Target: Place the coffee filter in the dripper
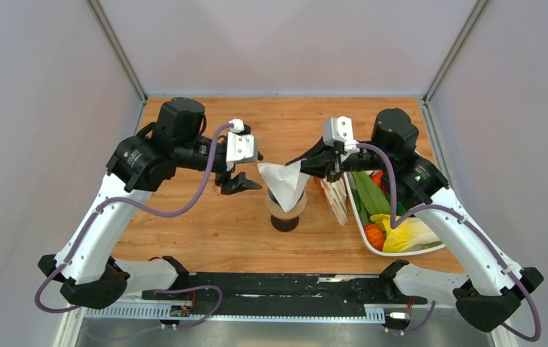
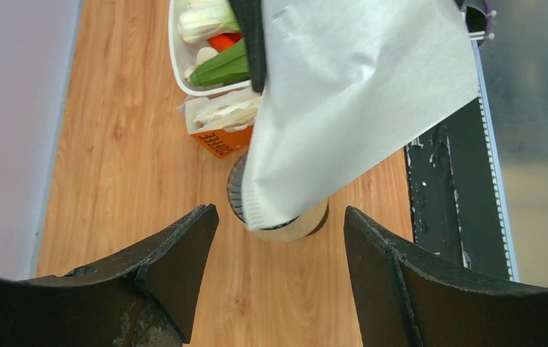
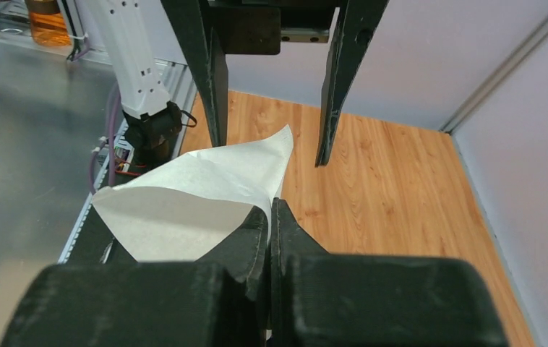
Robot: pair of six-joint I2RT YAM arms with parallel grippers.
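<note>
My right gripper (image 1: 306, 165) is shut on the top edge of the white paper coffee filter (image 1: 284, 182), and in its own view the pads (image 3: 271, 210) pinch the sheet (image 3: 184, 202). The filter (image 2: 350, 94) hangs with its lower end in the air well above the dripper (image 2: 236, 191), whose dark ribbed inside shows at the left. The dripper sits inside a tan ring (image 1: 296, 210). My left gripper (image 1: 241, 182) stands open just left of the filter, holding nothing, with the wood table showing between its fingers (image 2: 184, 253).
A white bin (image 1: 403, 250) of vegetables stands at the right. An upright stack of filters in an orange box (image 1: 337, 199) leans between the bin and the dripper. A black rail (image 1: 278, 289) runs along the near edge.
</note>
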